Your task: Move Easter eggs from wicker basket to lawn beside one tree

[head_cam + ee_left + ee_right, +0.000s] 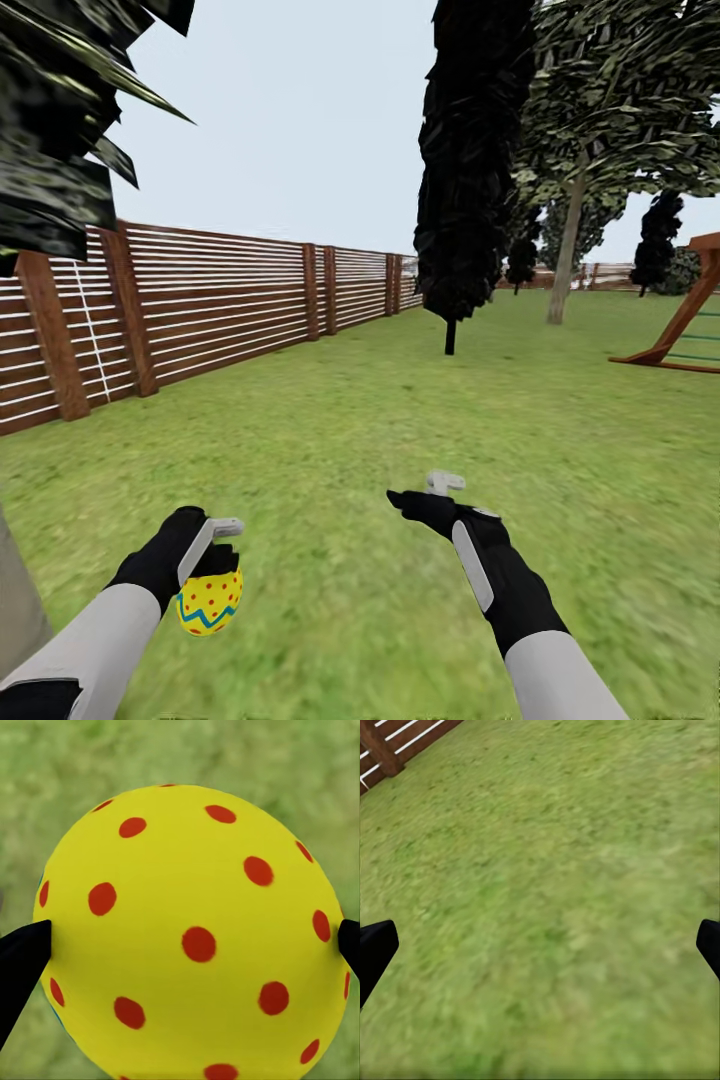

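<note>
Below, the left claw (212, 585) clasps a smooth red-dotted yellow egg (191, 937); the right claw (540, 952) gapes over blurry grass (547, 870).

One Easter egg (210, 601), two grippers, one fence (200, 300), several trees

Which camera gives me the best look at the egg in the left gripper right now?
The left wrist view: the Easter egg is seen close up, its red dots sharp, with a black fingertip pressed against each side. The head view shows it small at the left gripper, with its blue zigzag band. The right wrist view looks onto lawn.
</note>
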Controlling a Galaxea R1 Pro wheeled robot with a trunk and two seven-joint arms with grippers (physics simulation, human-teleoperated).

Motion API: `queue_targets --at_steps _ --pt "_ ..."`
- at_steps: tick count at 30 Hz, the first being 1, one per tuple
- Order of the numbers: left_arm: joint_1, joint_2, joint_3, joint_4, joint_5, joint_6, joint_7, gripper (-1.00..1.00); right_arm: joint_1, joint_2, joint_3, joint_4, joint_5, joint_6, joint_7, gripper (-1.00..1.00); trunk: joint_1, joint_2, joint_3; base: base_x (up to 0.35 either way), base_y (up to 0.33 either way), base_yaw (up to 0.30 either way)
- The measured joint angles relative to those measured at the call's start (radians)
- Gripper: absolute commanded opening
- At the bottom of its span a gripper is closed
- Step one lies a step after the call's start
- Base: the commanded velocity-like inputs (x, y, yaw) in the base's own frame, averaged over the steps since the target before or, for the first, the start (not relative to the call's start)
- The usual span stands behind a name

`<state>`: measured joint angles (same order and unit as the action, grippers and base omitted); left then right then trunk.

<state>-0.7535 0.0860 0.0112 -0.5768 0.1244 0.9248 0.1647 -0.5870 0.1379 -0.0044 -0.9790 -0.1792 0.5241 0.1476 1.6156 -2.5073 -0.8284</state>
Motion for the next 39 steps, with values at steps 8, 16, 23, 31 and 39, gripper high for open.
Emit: queue_targets --at_steps 8,16,23,31,39 --pt "0.001 -0.001 0.001 0.000 0.002 -0.007 -0.001 -1.00 0.000 0.000 -0.001 0.000 0.001 0.000 0.001 1.00 0.004 -0.002 -0.027 0.000 0.000 0.131" --pt "0.002 -0.001 0.003 0.000 -0.001 -0.109 0.002 -1.00 0.000 0.000 -0.004 -0.003 -0.008 0.001 0.006 1.00 0.007 -0.004 -0.058 0.000 0.000 0.006" --pt "0.010 0.001 0.002 0.009 0.000 -0.317 0.001 -1.00 0.000 0.000 -0.002 -0.013 -0.012 0.002 0.011 1.00 0.010 -0.005 -0.085 0.000 0.000 0.000" --pt "0.048 0.000 0.004 0.012 0.005 -0.404 0.002 -1.00 0.000 0.000 0.000 -0.012 -0.012 0.003 0.010 1.00 0.014 -0.007 -0.116 0.000 0.000 0.000" --pt "0.099 0.005 0.019 0.013 0.057 -0.451 0.001 -1.00 0.000 0.001 0.002 -0.012 -0.008 0.003 0.010 1.00 0.018 -0.009 -0.147 0.000 0.000 0.000"
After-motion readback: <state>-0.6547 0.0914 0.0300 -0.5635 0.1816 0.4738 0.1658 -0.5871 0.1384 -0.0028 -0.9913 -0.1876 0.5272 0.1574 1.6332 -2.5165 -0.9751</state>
